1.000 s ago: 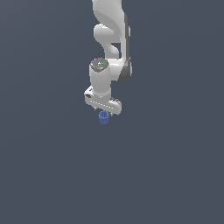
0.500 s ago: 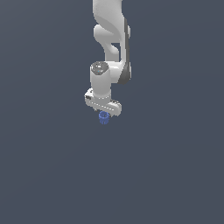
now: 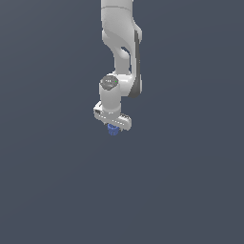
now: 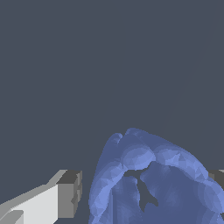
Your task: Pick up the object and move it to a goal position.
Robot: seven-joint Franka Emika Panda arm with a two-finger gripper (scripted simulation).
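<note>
The object (image 3: 113, 130), a tiny ribbed blue cylinder, shows just under the white hand in the exterior view. My gripper (image 3: 113, 127) stands straight down over it, one jaw on each side. In the wrist view the object (image 4: 153, 179) fills the space between the fingers. One grey fingertip (image 4: 70, 194) stands a narrow gap away from it, and the other fingertip (image 4: 217, 177) is mostly hidden behind it. The jaws look open around the object, not pressed on it.
The white arm (image 3: 121, 43) rises above the hand to the top of the exterior view. All around is a plain dark grey floor (image 3: 190, 190). No goal marker shows.
The hand has come down over the blue object, so less of the object shows beneath it. The object has stayed where it was.
</note>
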